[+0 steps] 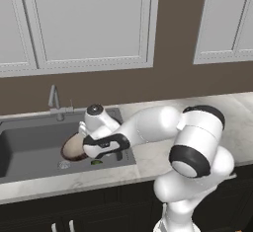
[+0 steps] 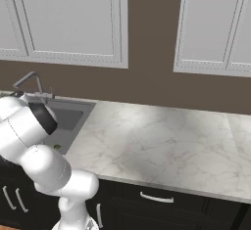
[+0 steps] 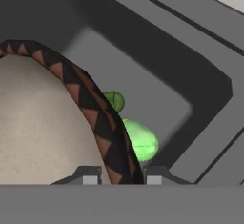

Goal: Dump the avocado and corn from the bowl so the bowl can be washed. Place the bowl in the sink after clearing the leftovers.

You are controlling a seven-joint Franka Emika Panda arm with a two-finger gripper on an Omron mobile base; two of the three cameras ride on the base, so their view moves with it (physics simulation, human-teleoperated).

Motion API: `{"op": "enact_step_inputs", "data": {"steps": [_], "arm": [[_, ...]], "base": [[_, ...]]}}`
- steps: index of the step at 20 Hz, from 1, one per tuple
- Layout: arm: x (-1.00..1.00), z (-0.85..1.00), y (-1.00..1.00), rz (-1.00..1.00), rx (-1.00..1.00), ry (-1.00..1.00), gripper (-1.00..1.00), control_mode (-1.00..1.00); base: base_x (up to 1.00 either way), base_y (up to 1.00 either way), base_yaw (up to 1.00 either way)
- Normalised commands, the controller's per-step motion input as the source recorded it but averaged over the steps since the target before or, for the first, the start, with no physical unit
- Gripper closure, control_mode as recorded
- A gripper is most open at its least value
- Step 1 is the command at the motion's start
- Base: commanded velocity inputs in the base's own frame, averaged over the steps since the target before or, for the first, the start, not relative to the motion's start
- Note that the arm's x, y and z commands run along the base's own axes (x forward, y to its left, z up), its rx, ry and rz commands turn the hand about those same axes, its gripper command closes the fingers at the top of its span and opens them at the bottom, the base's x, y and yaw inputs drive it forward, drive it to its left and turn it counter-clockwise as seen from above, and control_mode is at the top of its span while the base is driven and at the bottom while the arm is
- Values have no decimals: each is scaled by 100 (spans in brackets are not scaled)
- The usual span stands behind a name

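Your claw [image 3: 118,180] is clamped on the rim of the bowl [image 3: 43,123], one fingertip on each side of the dark patterned edge, as the hand view shows. From the left base view, the bowl [image 1: 74,148] hangs tipped on its side inside the sink [image 1: 29,147], near the basin's right end, with its pale inside facing out toward the camera. That tilt is most likely why the bowl looks bare: no food sits on the beige inner surface that shows. Just past the rim, two glossy green pieces [image 3: 138,139] lie on the dark basin floor, close together; you can take them as dumped leftovers, probably the avocado, though their exact kind is hard to tell. A small green speck [image 1: 97,162] also shows on the sink floor by the claw in the left base view. No corn is clear in any view. Holding the rim lets you pour and then lower the bowl without regrasping, so the remaining step seems to be setting it down flat in the basin and letting go. Behind the basin stands the slim faucet [image 1: 55,102], well apart from the bowl, and the marble tabletop [image 2: 162,141] stretches away to the right.
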Motion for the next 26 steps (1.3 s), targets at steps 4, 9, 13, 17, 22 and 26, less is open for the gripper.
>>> {"op": "enact_step_inputs", "data": {"steps": [4,9,13,17,22,26], "arm": [[0,-9,35,0,6,0,100,-100],[0,-6,17,0,14,0,100,-100],[0,-6,3,3,19,0,100,-100],[0,-13,2,6,14,0,100,-100],[0,-8,12,4,0,0,100,-100],[5,-14,24,0,0,1,100,-100]], "base": [[0,0,0],[0,0,0],[0,0,0],[0,0,0],[0,0,0],[0,0,0]]}}
